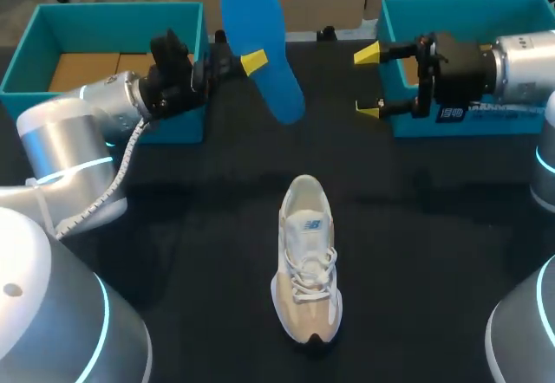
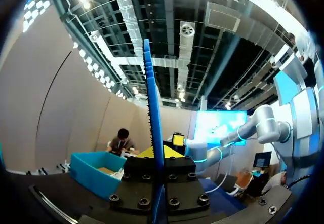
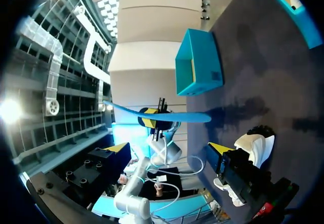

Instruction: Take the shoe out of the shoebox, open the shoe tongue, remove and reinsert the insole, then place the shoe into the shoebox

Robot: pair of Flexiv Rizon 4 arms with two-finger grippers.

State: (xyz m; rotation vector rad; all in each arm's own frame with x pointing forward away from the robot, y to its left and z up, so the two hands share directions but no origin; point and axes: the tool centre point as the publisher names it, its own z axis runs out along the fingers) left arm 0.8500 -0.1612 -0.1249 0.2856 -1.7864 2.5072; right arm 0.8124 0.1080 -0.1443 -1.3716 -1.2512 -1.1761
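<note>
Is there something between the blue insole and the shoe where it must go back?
Nothing visible. The left gripper holds the insole; only bare table lies between it and the shoe. The right gripper stands aside.

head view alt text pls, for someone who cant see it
The left gripper holds a blue insole raised above the black table, while the right gripper hangs open in front of the right teal shoebox. A white and beige sneaker stands mid-table, and the left teal shoebox sits at the far left.
</note>
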